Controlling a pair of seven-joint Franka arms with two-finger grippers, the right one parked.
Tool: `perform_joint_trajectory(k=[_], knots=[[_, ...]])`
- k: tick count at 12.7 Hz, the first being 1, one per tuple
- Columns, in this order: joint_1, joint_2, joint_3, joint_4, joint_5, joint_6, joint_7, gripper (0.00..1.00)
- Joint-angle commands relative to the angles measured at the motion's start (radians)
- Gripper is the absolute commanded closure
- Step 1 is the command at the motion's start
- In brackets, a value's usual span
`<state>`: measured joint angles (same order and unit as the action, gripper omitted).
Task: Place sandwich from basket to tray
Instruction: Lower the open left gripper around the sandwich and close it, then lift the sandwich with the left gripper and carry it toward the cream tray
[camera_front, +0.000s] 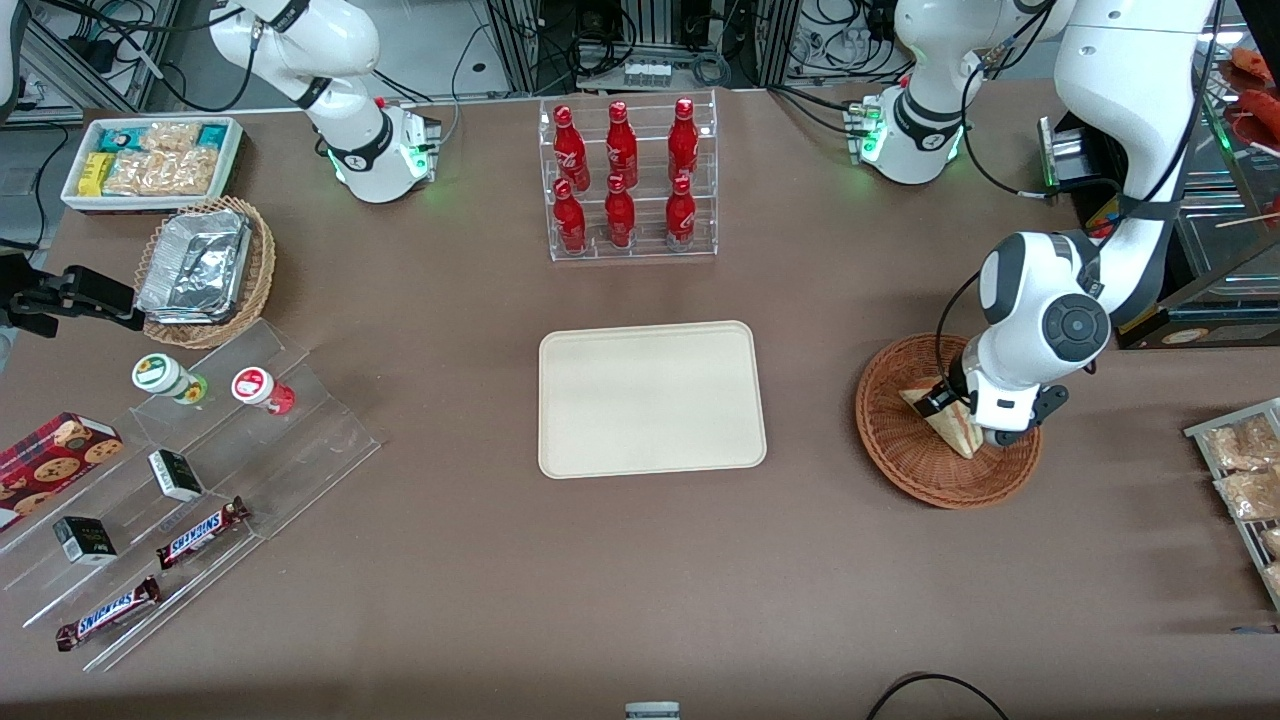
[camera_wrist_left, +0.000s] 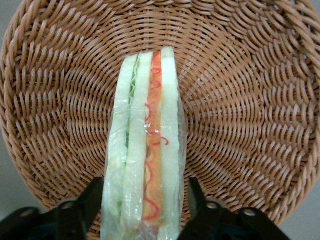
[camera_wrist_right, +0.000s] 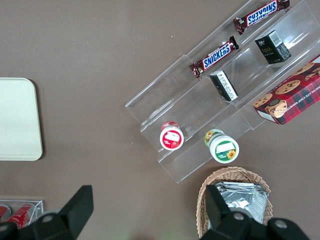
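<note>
The sandwich (camera_front: 948, 427) lies on its edge in the round reddish-brown wicker basket (camera_front: 900, 470), toward the working arm's end of the table. The left wrist view shows its pale bread with green, orange and red layers (camera_wrist_left: 150, 150) on the basket's weave (camera_wrist_left: 250, 100). My left gripper (camera_front: 965, 412) is lowered into the basket and straddles the sandwich. In the wrist view the gripper (camera_wrist_left: 145, 200) has one black finger (camera_wrist_left: 92, 197) on each side of the wedge, with thin gaps showing, so it is open. The cream-beige tray (camera_front: 650, 400) lies flat at the table's middle, bare.
A clear rack of red bottles (camera_front: 628, 180) stands farther from the front camera than the tray. Toward the parked arm's end are a foil-tray basket (camera_front: 205, 272), a white snack bin (camera_front: 150, 160) and clear steps with snack bars (camera_front: 200, 470). Snack packets (camera_front: 1240, 470) lie near the basket.
</note>
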<state>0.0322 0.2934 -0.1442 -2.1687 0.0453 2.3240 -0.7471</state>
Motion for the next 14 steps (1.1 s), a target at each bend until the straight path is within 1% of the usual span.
perform_joint_trajectory(k=[1, 4, 8, 12, 14], knots=[[-0.002, -0.033, 0.003, -0.019, 0.031, -0.012, -0.017, 0.99], [-0.006, -0.086, -0.011, 0.007, 0.045, -0.113, -0.003, 1.0], [-0.005, -0.086, -0.155, 0.139, 0.045, -0.299, -0.001, 1.0], [-0.005, -0.04, -0.332, 0.231, 0.034, -0.324, -0.023, 1.0], [-0.006, 0.013, -0.402, 0.283, 0.039, -0.318, -0.021, 1.0]])
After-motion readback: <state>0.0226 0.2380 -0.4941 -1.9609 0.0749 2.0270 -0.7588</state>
